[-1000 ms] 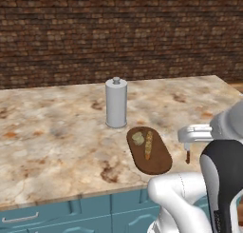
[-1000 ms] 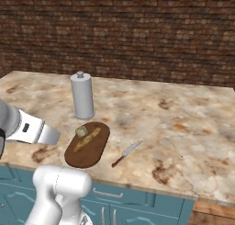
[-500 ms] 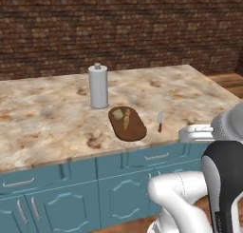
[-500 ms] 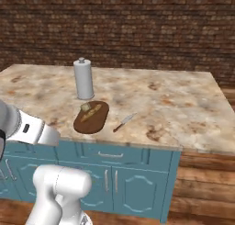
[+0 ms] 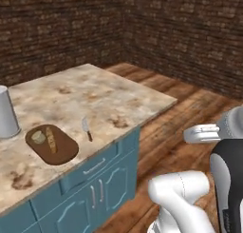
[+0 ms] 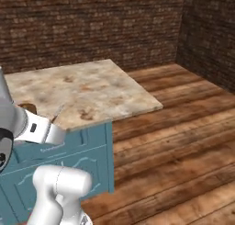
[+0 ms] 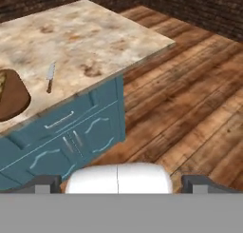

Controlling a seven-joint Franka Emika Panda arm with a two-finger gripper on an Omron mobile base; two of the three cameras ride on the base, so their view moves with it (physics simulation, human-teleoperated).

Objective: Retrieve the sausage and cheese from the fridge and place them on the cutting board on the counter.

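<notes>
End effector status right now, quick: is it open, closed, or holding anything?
End effector: open, fingertips spread wide at the bottom of the hand view, nothing between them.

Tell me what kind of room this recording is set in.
Most likely a rendered kitchen: a marbled stone counter sits over teal cabinet fronts, with a cutting board holding food and a small knife on top. Brick walls and a wooden plank floor surround it.

arm: white links with dark joints, folded close above the base
upper link: rises at the frame edge in both base views
wrist: level, reaching sideways
gripper (image 7: 117,183): fingertips set wide apart, nothing between them
</notes>
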